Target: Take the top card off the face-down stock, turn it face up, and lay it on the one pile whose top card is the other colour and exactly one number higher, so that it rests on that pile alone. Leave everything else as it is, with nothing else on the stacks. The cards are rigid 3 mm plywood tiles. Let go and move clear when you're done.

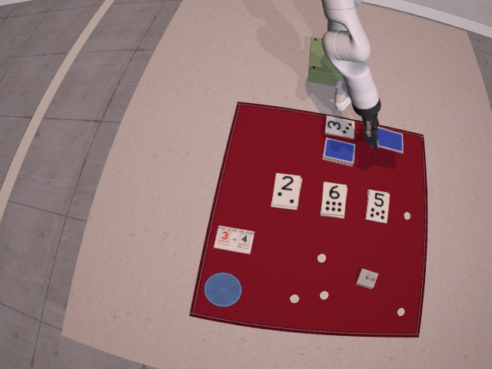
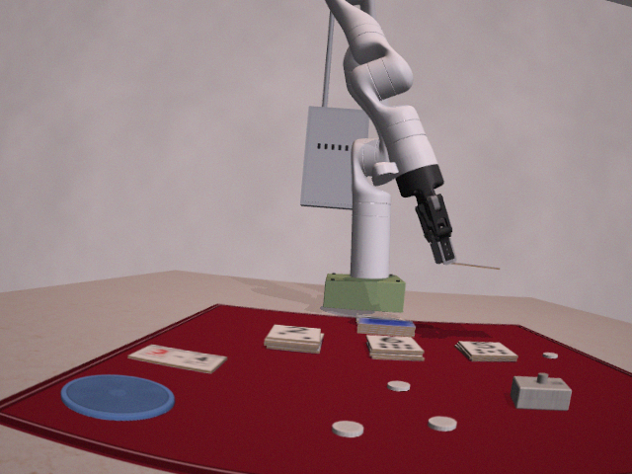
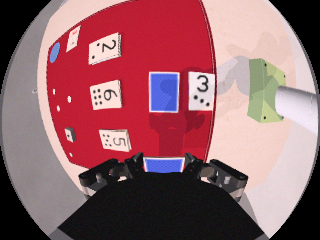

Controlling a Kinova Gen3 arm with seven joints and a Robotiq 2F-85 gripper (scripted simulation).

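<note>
The arm [image 2: 383,102] is glossy white, built of rounded tubular segments with thin seam lines at the joints. A black collar leads into the black pincer [image 2: 444,259], and the column stands on a green base block [image 2: 395,298] with dark corner screws.

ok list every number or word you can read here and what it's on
"2": top card of the left pile.
"6": top card of the middle pile.
"5": top card of the right pile.
"3": black, on the face-up card behind the stock.
"3" in red and "4" in black: the rule card; its header line is too small to read.
The held card shows only its blue back.
</note>
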